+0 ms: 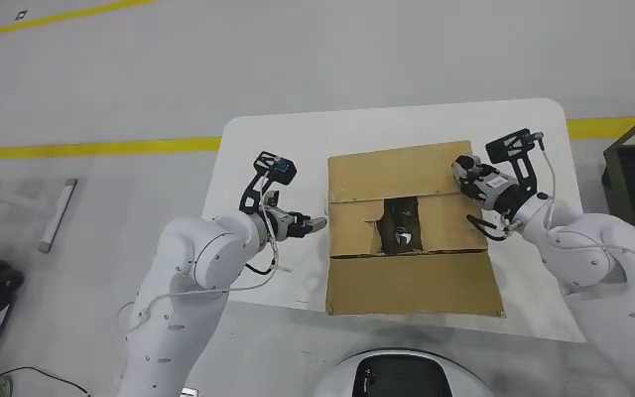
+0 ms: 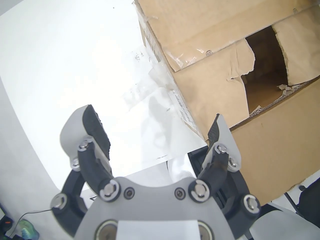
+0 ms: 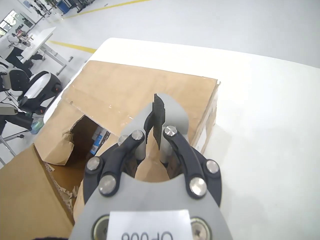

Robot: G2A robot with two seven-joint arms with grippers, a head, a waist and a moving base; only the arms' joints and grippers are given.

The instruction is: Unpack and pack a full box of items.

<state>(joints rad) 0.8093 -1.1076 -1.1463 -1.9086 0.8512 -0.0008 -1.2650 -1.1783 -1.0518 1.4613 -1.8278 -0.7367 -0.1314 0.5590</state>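
So, box: a brown cardboard box [image 1: 412, 228] sits in the middle of the white table [image 1: 268, 149], with its top flaps folded over.
Near flap: from above, the near flap [image 1: 412, 286] on the robot's side lies spread out flat and reaches wider than the rest of the box.
Hole: a ragged hole [image 1: 400, 226] is torn through the inner flaps at the middle. The left wrist view gives its ripped paper edges from close by.
Contents: from above, the opening shows something dark with a pale spot. From the right wrist, a blue-and-white pack [image 3: 98, 138] stands just inside it.
Label: the left wrist view catches the box's side wall, where a white paper label [image 2: 183, 113] is stuck.
Tape: scraps of clear tape [image 2: 180, 59] cling to the far flap [image 1: 397, 171].
Left gripper: the left gripper [image 1: 316, 224] hangs over bare table just beside the box's left side, its fingers [image 2: 96, 123] spread wide apart.
Right gripper: the right gripper [image 1: 461, 169] is above the far flap at the box's far right corner, its pads [image 3: 158, 116] pressed together. I cannot tell whether it touches the cardboard.
Floor: a yellow line [image 1: 109, 149] runs past the table.
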